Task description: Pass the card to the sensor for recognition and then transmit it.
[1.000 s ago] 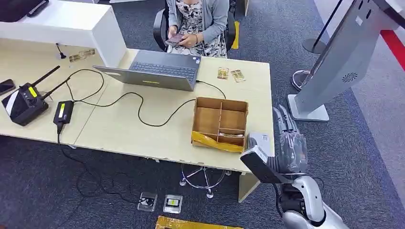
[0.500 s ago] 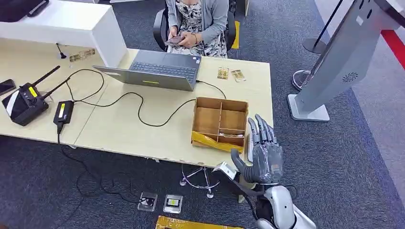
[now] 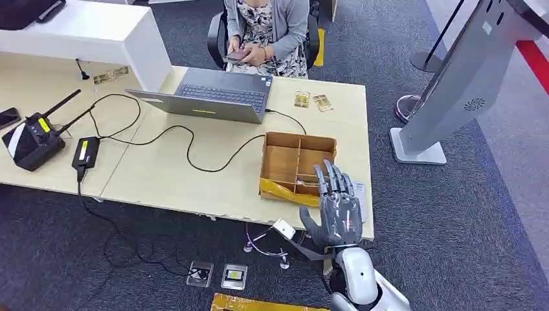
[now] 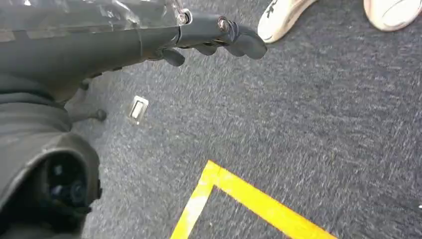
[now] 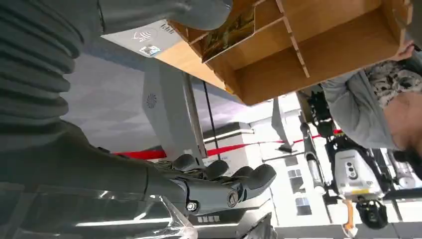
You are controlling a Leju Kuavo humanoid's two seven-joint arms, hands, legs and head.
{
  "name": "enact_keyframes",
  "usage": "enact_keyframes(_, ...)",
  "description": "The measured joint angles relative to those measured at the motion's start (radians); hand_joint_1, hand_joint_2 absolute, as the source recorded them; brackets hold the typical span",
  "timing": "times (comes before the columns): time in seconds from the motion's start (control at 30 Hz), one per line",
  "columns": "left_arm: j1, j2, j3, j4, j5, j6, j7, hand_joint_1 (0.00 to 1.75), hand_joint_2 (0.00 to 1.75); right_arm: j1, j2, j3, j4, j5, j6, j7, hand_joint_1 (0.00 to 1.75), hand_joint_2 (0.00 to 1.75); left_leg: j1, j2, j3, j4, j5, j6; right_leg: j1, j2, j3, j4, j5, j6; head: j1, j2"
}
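At five o'clock on the surface [image 3: 194, 181], the right robot hand [image 3: 338, 207] has swung in from the desk's right edge and now hovers, fingers spread and empty, over the box [image 3: 299, 165]. A card [image 5: 230, 31] lies inside a box compartment, so the pick-up seems next. The left robot hand [image 4: 209, 40] hangs over the floor, fingers extended, holding nothing.

The head view looks steeply down from high above the desk [image 3: 194, 175]; the right wrist view, close, shares its wooden box [image 3: 299, 167]; the left wrist view faces the carpet [image 4: 308, 124].
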Motion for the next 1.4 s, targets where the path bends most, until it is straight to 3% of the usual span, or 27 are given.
enact_keyframes(0.2,0.001,0.01,-0.001,0.0,-0.028,-0.012,-0.004,0.0,0.0,-0.024,0.019,-0.001,0.004,0.026,0.096,0.016,0.0,1.75,0.0,0.0,0.0,0.0,0.0,0.0,0.0,0.0,0.0,0.0,0.0,0.0,0.0,0.0)
enact_keyframes(0.6,0.001,0.024,-0.002,0.0,-0.07,-0.03,-0.019,0.0,0.0,-0.05,0.018,-0.007,-0.02,0.033,0.184,0.071,0.0,1.75,0.0,0.0,0.0,0.0,0.0,0.0,0.0,0.0,0.0,0.0,0.0,0.0,0.001,0.0)
enact_keyframes(0.87,0.003,0.026,-0.002,0.0,-0.093,-0.041,-0.021,0.0,0.0,-0.069,0.0,-0.014,-0.04,0.019,0.211,0.089,0.0,1.75,0.0,0.0,0.0,0.0,0.0,0.0,0.0,0.0,0.0,0.0,0.0,0.0,0.0,0.0)
enact_keyframes(1.4,0.004,0.026,-0.003,0.0,-0.11,-0.047,-0.019,0.0,0.0,-0.085,-0.012,-0.023,-0.031,-0.026,0.19,0.079,0.0,1.75,0.0,0.0,0.0,0.0,0.0,0.0,0.0,0.0,0.0,0.0,0.0,0.0,0.0,0.0)
